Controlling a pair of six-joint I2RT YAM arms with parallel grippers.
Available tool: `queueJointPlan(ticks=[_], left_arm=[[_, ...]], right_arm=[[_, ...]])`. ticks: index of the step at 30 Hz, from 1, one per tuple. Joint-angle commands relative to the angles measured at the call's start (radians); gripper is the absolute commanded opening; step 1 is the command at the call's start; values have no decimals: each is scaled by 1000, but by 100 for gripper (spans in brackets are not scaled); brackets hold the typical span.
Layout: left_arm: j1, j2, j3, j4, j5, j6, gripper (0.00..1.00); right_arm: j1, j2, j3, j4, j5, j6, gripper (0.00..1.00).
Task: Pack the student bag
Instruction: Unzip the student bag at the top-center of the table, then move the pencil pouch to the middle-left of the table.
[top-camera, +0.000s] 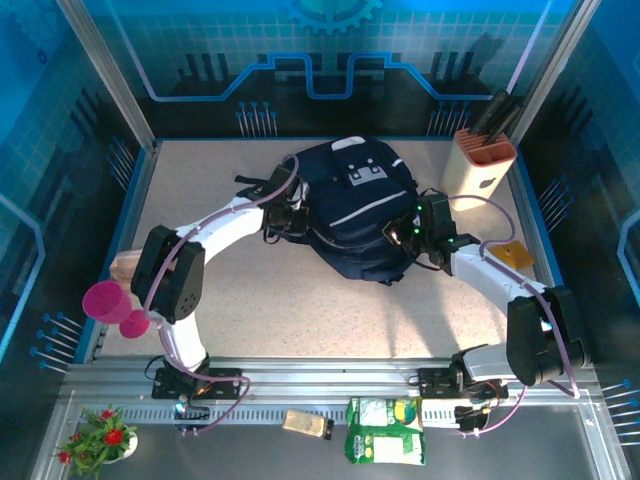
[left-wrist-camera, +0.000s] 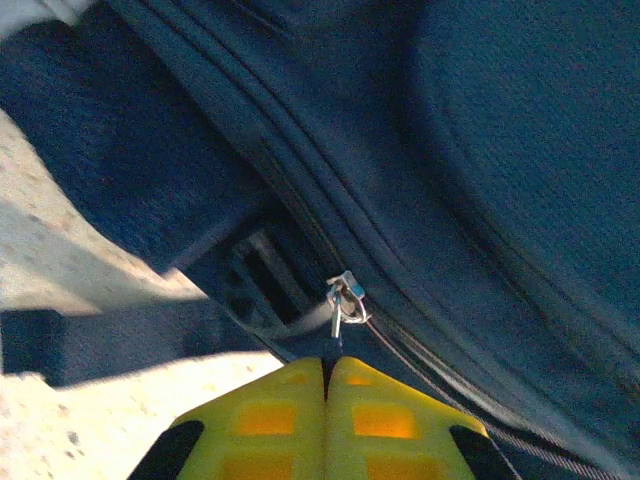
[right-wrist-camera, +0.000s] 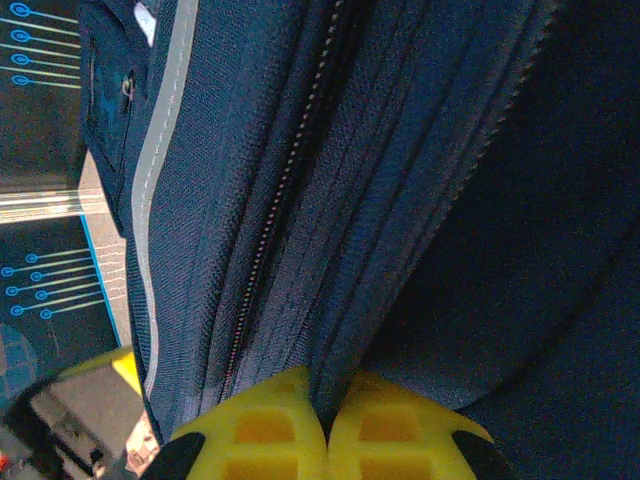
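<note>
At the back middle of the table (top-camera: 300, 310), the student bag (top-camera: 352, 205), lying flat with the grey-white patch up. One zip seen from the wrist cameras open, so inside partly possible to see. At its left edge the left gripper (top-camera: 283, 222), yellow fingers (left-wrist-camera: 270, 420) pressed together on the lower end of the metal zipper pull (left-wrist-camera: 343, 300). At its right side the right gripper (top-camera: 402, 235), fingers (right-wrist-camera: 265, 425) closed on a fold of the bag fabric. In the back right corner the knife block (top-camera: 483, 165), holding black handles. At the left table edge the pink cup (top-camera: 108, 300), contents not possible to tell.

No legible text, packet (top-camera: 385, 430) print seemingly blurred
</note>
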Motion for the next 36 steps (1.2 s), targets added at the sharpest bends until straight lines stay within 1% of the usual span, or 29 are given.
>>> queueJointPlan(ticks=[1,3,5,7,9,11,12,14,17,19,20,22,23,26,28,33,36], left_arm=[[49,56,59,-33,-90,-10,2],[52,76,86,-42,-115,-9,7],[54,75,97,-57,-133,-18,16],[56,42,74,-55,-148,-34,25],[64,-17,31,-50,-175,-56,38],[77,-78,-18,-48,-212,-82,50],[88,-115,-47,-48,-234,-97,57],[112,-174,-101,-47,-278,-125,66],[165,-252,-188,-36,-349,-171,79],[215,-292,-246,-28,-393,-218,87],[241,-305,-268,-26,-399,-241,89],[305,-329,-314,-17,-387,-298,97],[338,-340,-339,-8,-376,-325,99],[417,-362,-404,36,-331,-367,99],[459,-362,-425,46,-324,-380,99],[558,-318,-415,30,-327,-394,99],[599,-278,-402,22,-285,-397,99]], right_arm=[[4,-37,13,30,32,-14,5],[16,-32,12,35,30,-16,6],[18,-29,12,32,24,-25,11],[19,-38,8,17,34,-43,26],[18,-59,12,-23,70,-86,44],[17,-85,22,-68,107,-143,57],[17,-100,28,-91,129,-176,61],[13,-121,48,-127,161,-238,64],[9,-127,99,-213,202,-339,72],[10,-115,165,-256,218,-400,75],[10,-110,179,-266,218,-419,76],[10,-108,187,-248,192,-455,78],[9,-109,185,-224,177,-469,80],[10,-92,189,-200,169,-478,84],[10,-76,193,-188,158,-474,86],[23,-54,191,-141,128,-461,88],[29,-41,195,-139,123,-459,88]])
